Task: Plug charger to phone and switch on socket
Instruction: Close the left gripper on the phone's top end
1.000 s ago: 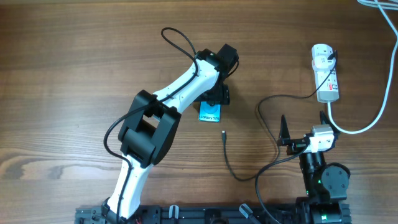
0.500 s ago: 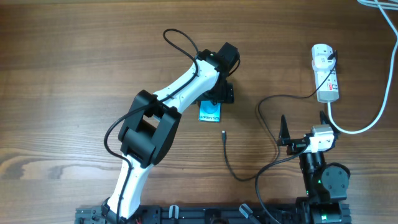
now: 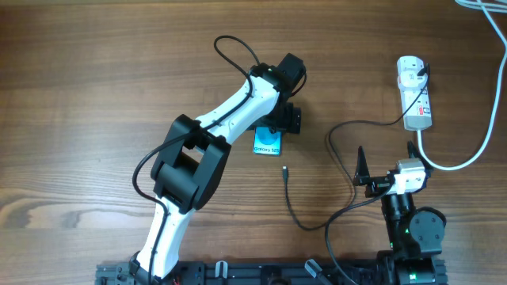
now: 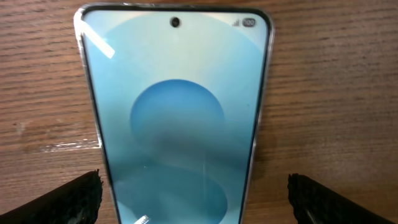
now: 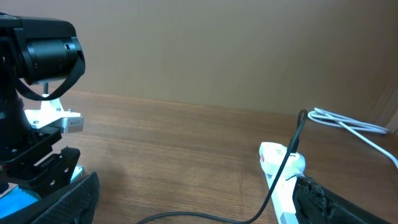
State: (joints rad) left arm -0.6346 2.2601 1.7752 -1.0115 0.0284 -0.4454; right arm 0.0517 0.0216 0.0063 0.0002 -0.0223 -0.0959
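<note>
The phone [image 3: 268, 143] lies flat on the table with its turquoise screen up; it fills the left wrist view [image 4: 177, 118]. My left gripper [image 3: 282, 120] is open directly over the phone's far end, a finger on each side of it, not touching. The charger's black cable [image 3: 295, 212] lies loose, its dark connector tip [image 3: 284, 169] on the table just right of the phone. The white socket strip [image 3: 415, 93] lies at the far right with the charger plugged in; it also shows in the right wrist view [image 5: 280, 171]. My right gripper [image 3: 386, 166] is open and empty near the front right.
A thick white lead [image 3: 483, 95] runs from the socket strip along the right edge and off the top right corner. The left arm's white links [image 3: 206, 142] stretch from the front edge diagonally to the phone. The black cable [image 5: 273, 199] loops between the phone and my right arm.
My left gripper has shifted slightly to the right over the phone. The phone, the charger cable and the right arm have not moved.
</note>
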